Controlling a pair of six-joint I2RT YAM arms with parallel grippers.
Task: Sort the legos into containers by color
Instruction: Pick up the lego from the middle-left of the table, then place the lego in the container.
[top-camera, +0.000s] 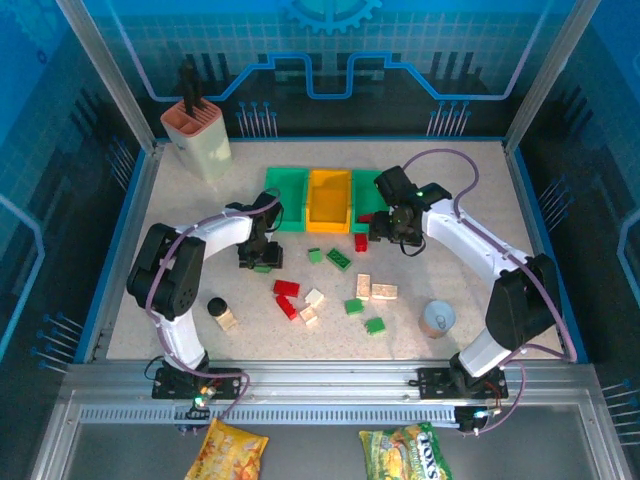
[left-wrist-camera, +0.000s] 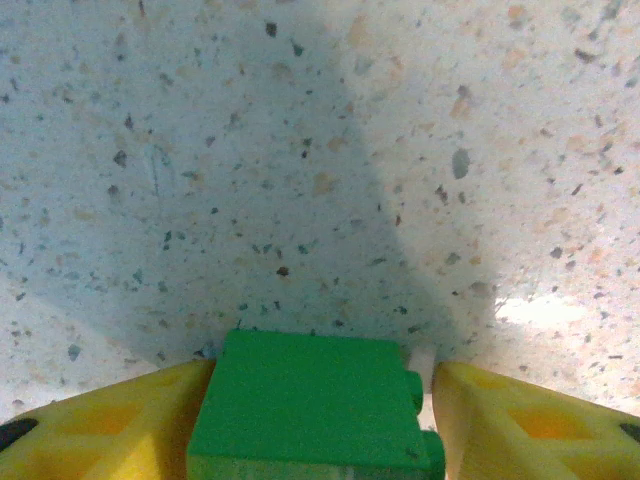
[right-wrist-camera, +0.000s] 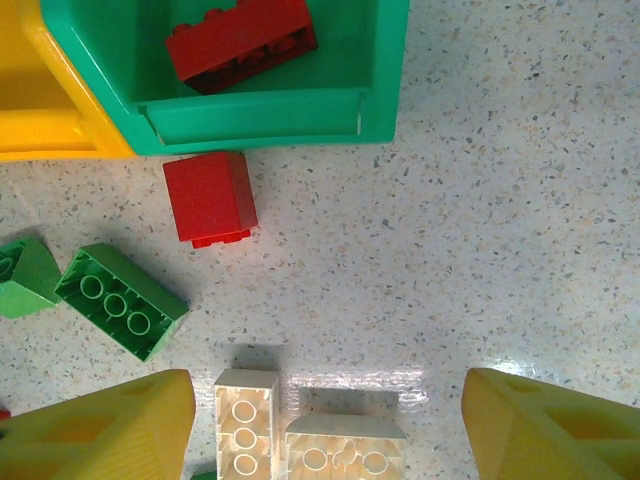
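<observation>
My left gripper (top-camera: 260, 258) is down at the table (top-camera: 470, 330), left of the loose bricks (top-camera: 286, 288), with a green brick (left-wrist-camera: 310, 410) between its yellow fingers (left-wrist-camera: 100, 430). The left finger lies against the brick. On the right a pale sliver shows beside the other finger, so I cannot tell whether these jaws grip it or only stand round it. My right gripper (right-wrist-camera: 328, 385) hangs in front of the right green bin (right-wrist-camera: 270, 115), its jaws wide apart and holding nothing; two cream bricks (right-wrist-camera: 245, 425) lie side by side on the table under the gap. That bin holds a red brick (right-wrist-camera: 240, 40), and a second red brick (right-wrist-camera: 210, 197) sits on the table just beside its front wall. The orange bin (top-camera: 328, 198) stands against it in the middle, with the left green bin (top-camera: 283, 197) beyond. The loose bricks, red, green and cream, lie scattered nearer my bases.
</observation>
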